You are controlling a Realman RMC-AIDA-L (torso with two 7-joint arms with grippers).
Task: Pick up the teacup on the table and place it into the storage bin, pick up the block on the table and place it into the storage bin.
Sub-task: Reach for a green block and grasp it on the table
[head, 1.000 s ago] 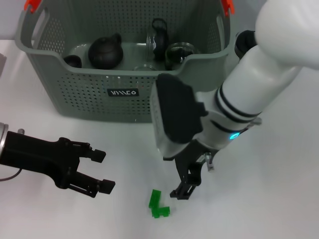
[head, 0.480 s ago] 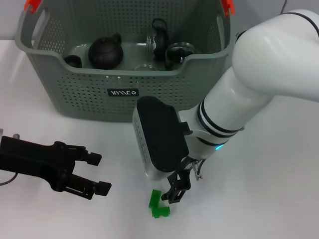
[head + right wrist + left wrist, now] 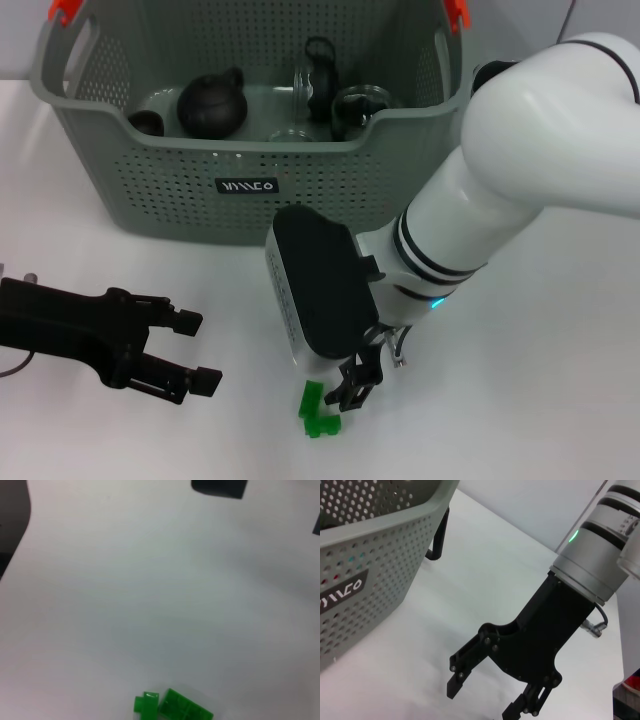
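Observation:
Two green blocks lie on the white table near the front edge; they also show in the right wrist view (image 3: 172, 707). My right gripper (image 3: 356, 384) hangs open just right of and above the blocks, apart from them; the left wrist view shows it (image 3: 487, 700) with the jaws spread and empty. My left gripper (image 3: 198, 350) is open and empty, over the table to the left of the blocks. The grey perforated storage bin (image 3: 250, 185) stands at the back. A small dark cup (image 3: 147, 122) lies inside it. No teacup shows on the table.
The bin also holds a black teapot (image 3: 211, 103) and a glass jug with a black lid (image 3: 320, 85). My large white right arm (image 3: 520, 180) reaches across the right side. The bin's wall (image 3: 370, 540) is close to the left wrist camera.
My right arm has swung left and down, bringing its gripper from right of the blocks to just beside them. The left gripper has drifted slightly left. The blocks have not moved.

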